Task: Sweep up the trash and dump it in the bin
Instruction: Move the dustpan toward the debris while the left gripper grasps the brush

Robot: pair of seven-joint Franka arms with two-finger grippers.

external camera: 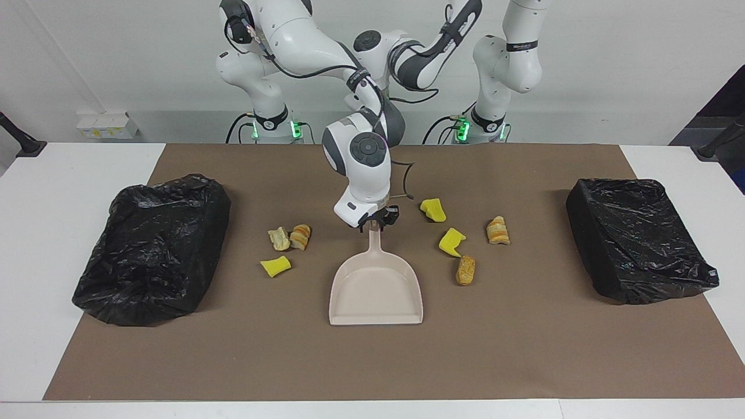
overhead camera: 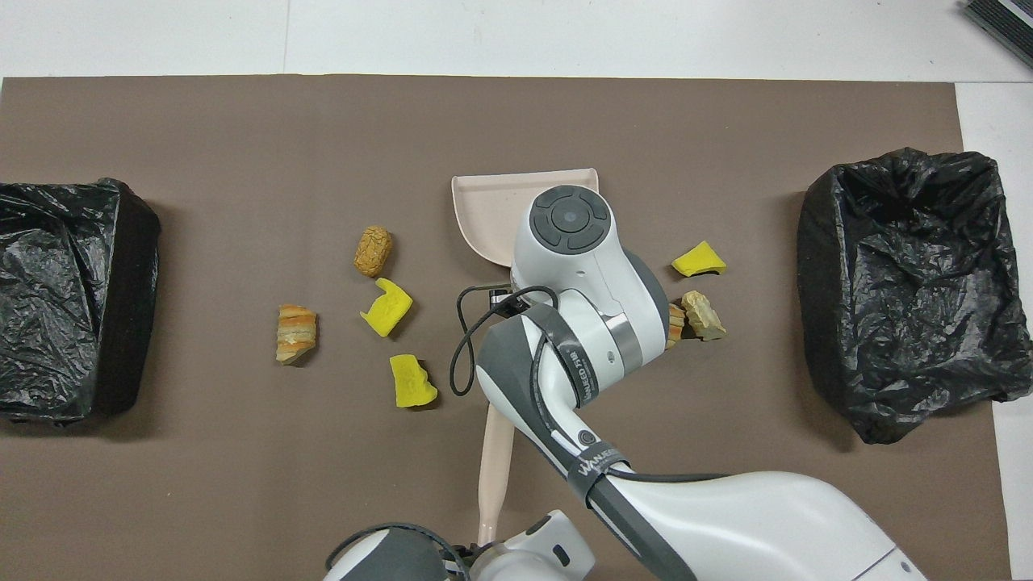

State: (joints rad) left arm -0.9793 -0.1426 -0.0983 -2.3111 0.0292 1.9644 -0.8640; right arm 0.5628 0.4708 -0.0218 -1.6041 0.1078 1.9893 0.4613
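Trouble, as I judged it, would start at the grip. If the left hand was pinching only the tip of the dustpan (external camera: 375, 291) handle, the pan could twist in that narrow hold once it was dragged or raised. The pan lay flat mid-mat with its open mouth turned away from the robots. None of the trash lay in front of that mouth, so a sideways sweep might simply shove pieces along its wall. A tilted lift could spill them, and the slack black plastic on either bin could snag the lip during a dump.

The left hand (overhead camera: 516, 557) sat low at the robots' own end; I could not tell its state.

Counts:
- 1 dustpan and 2 bag-lined bins, a bin (external camera: 151, 250) at the right arm's end of the desk (external camera: 58, 174) and another bin (external camera: 640, 238) at the left arm's end.
- 7 bits of trash on the brown mat (external camera: 372, 361): 3 yellow sponge chunks (external camera: 452, 241) and 4 bread pieces (external camera: 465, 270).
- 3 bits lay toward the right arm's end and 4 toward the left arm's, none yet in the pan.
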